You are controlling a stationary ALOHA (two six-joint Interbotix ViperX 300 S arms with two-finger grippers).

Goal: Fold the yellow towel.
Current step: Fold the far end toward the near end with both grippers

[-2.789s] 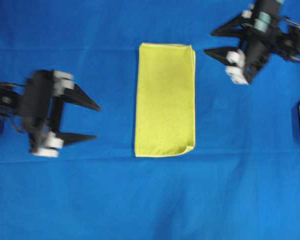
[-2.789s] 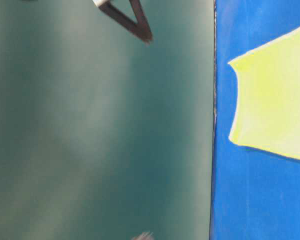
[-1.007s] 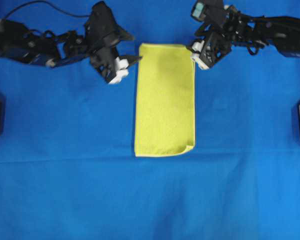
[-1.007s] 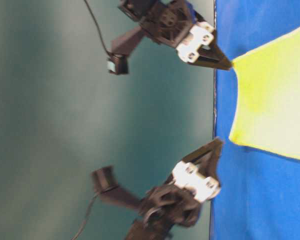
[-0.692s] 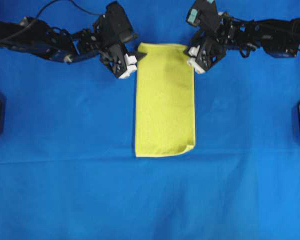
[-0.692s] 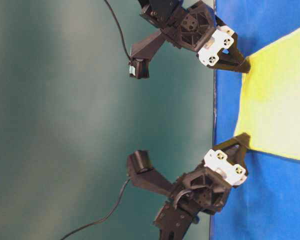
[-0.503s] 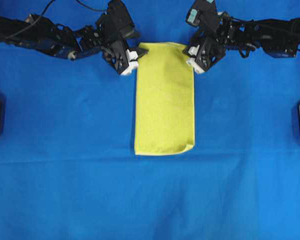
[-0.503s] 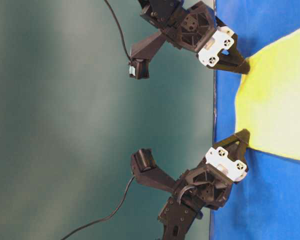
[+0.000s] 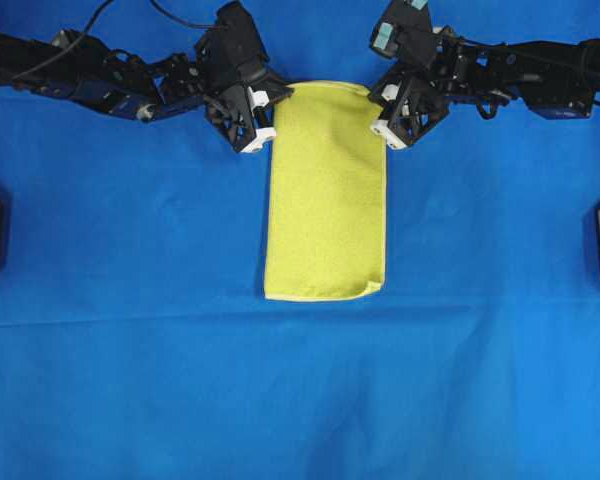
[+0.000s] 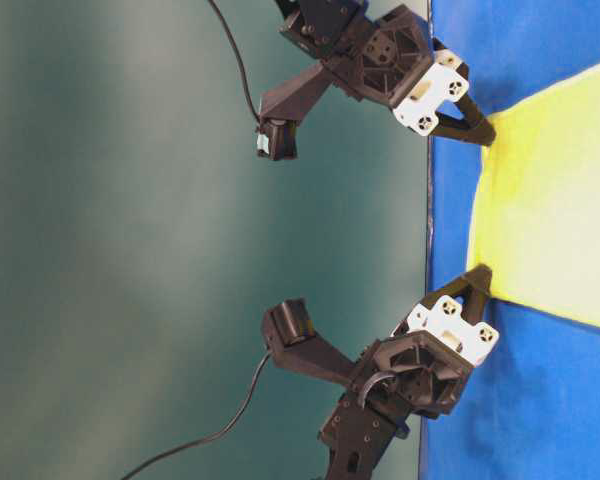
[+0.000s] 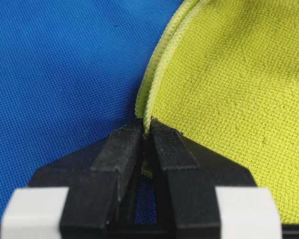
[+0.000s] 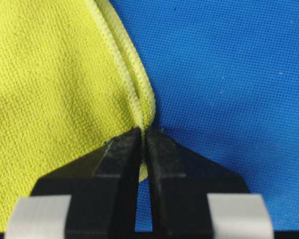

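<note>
Both arms run off the upper edges of the overhead view, and the table-level view is turned on its side, so only one end of the yellow towel (image 10: 550, 200) shows there before it is cut by the frame. In each wrist view the black fingers cover the very corner that they bite.

The left hand (image 9: 271, 104) is pressed together on the towel's far left corner; its wrist view shows the paler hem (image 11: 150, 94) curving in between the closed fingers (image 11: 120, 149). The right hand (image 9: 378, 108) is likewise clamped on the far right corner, with the doubled hem (image 12: 134, 84) pinched between its fingers (image 12: 159, 149).

The yellow towel (image 9: 326, 195) lies in the middle of the blue bench (image 9: 130, 350), already folded into a long narrow rectangle. It lies flat and smooth, with a rounded near right corner and a fine woven texture.
</note>
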